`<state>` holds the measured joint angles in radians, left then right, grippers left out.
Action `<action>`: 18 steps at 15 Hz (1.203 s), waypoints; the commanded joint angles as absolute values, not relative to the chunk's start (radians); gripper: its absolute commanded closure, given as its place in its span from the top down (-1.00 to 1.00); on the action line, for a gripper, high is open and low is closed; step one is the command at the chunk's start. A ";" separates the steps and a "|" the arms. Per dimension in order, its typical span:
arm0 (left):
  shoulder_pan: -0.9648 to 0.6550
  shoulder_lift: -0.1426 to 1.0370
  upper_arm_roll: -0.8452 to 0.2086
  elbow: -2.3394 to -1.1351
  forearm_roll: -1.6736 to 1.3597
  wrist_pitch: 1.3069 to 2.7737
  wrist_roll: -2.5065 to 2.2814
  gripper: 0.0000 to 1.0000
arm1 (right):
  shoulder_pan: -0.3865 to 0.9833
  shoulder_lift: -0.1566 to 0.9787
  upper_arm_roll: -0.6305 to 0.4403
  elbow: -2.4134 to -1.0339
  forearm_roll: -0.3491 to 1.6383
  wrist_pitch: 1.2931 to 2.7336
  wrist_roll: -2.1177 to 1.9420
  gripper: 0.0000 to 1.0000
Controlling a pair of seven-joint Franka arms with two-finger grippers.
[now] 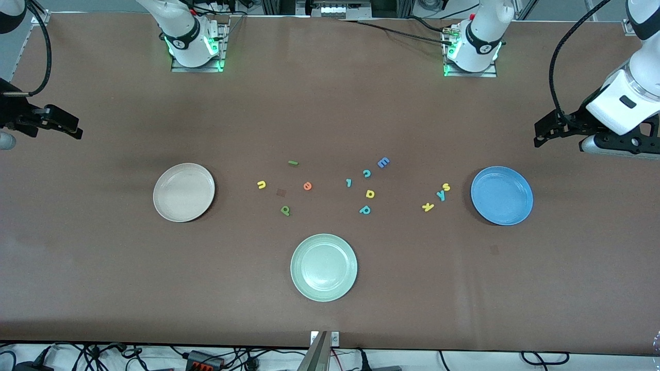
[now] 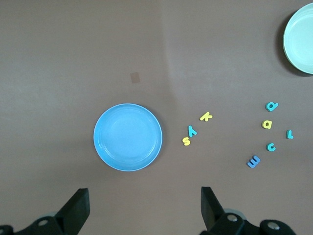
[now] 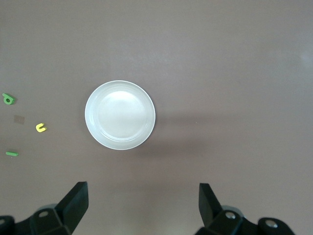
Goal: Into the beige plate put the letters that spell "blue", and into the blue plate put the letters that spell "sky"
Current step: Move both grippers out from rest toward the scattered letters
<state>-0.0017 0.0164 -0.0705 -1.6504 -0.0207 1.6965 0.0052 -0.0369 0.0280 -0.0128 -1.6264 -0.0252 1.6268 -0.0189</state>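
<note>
Three plates lie on the table (image 1: 103, 288): the empty beige plate (image 1: 184, 192) toward the right arm's end, the empty blue plate (image 1: 501, 195) toward the left arm's, and a pale green plate (image 1: 324, 267) nearest the camera. Between them lie small foam letters, green l (image 1: 293, 163), yellow u (image 1: 261, 184), orange e (image 1: 308, 186) and dark green b (image 1: 285, 210) nearer the beige plate, yellow s (image 1: 446, 187), teal y (image 1: 440, 195) and yellow k (image 1: 428, 207) just beside the blue one, with stray teal, yellow and blue letters (image 1: 367, 186) between. Both the left gripper (image 2: 144, 205) and right gripper (image 3: 143, 203) wait with jaws spread, each high over its own table end.

A plain brown counter (image 1: 103, 268) carries a beige plate (image 1: 184, 192), a blue plate (image 1: 501, 195), a pale green plate (image 1: 324, 267), and yellow, teal, green and orange letters (image 1: 307, 186).
</note>
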 commanded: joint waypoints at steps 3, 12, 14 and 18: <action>-0.002 -0.005 -0.078 -1.669 -0.006 1.704 -0.003 1.00 | -0.044 0.003 -0.009 -1.652 -0.038 1.624 -0.038 1.00; -0.006 0.001 -0.078 -1.657 -0.008 1.694 -0.006 1.00 | -0.040 0.011 -0.008 -1.649 -0.040 1.626 -0.040 1.00; -0.012 0.005 -0.078 -1.654 -0.008 1.665 -0.005 1.00 | -0.038 0.017 -0.008 -1.648 -0.040 1.626 -0.040 1.00; -0.014 0.024 -0.095 -1.654 -0.009 1.621 0.008 1.00 | -0.038 0.031 -0.008 -1.647 -0.038 1.626 -0.040 1.00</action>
